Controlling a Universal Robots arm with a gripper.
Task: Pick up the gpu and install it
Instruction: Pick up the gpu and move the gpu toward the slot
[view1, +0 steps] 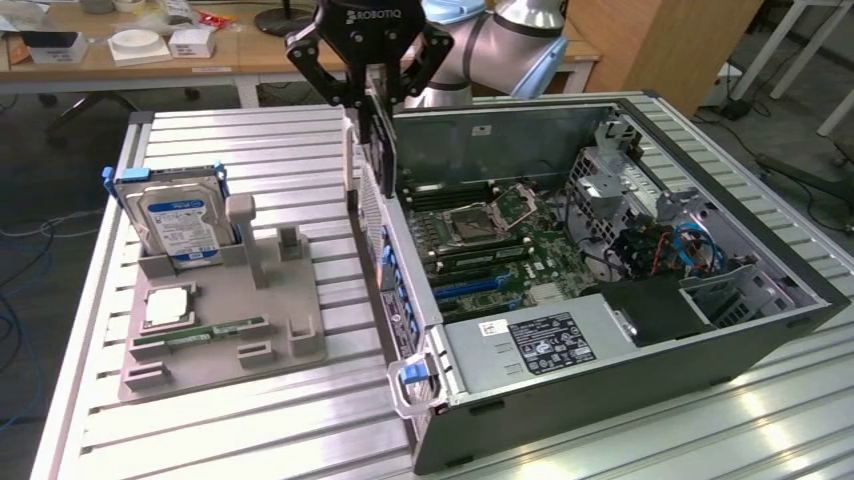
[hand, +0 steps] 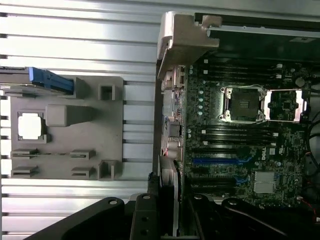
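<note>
Our hand (view1: 371, 98) pinches the gpu (view1: 384, 150) by its top edge, right above the side wall of the computer case (view1: 641, 365). We think the card is light, stiff and easy to break, so holding the edges is best. We see it edge-on; its flat faces are hidden.
</note>
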